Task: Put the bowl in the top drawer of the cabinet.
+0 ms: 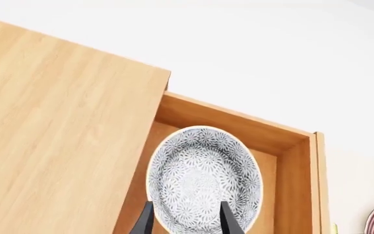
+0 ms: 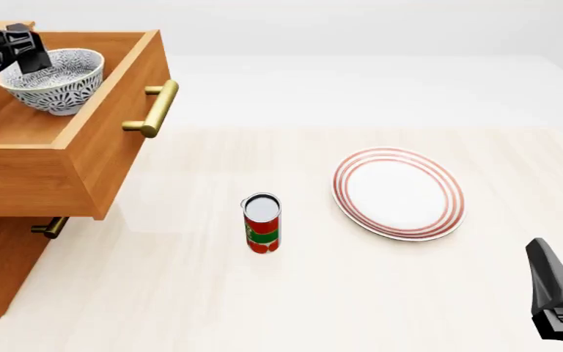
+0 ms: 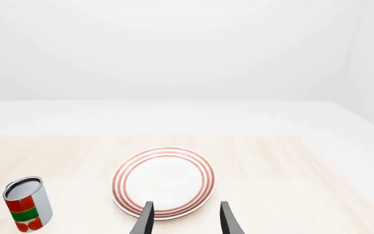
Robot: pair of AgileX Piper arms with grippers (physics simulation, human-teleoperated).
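Inside the top drawer (image 2: pixel 86 158), patterned bowl (image 2: pixel 52 79): rigid, glazed, likely slippery and breakable, best gripped at rim, which left gripper (image 1: pixel 185 225) fingers straddled, contact unclear; right gripper (image 3: pixel 185 223) fingers stood apart, empty.

Your three camera views
Front looks down the table; your left wrist hangs close over the orange-brown wooden drawer (image 1: pixel 291 146); your right wrist shares the red-ringed white plate (image 3: pixel 163 182).

Left hand (image 1: pixel 187 222) raised far left — fingers apart; right hand (image 3: pixel 185 219) low, seemingly open.
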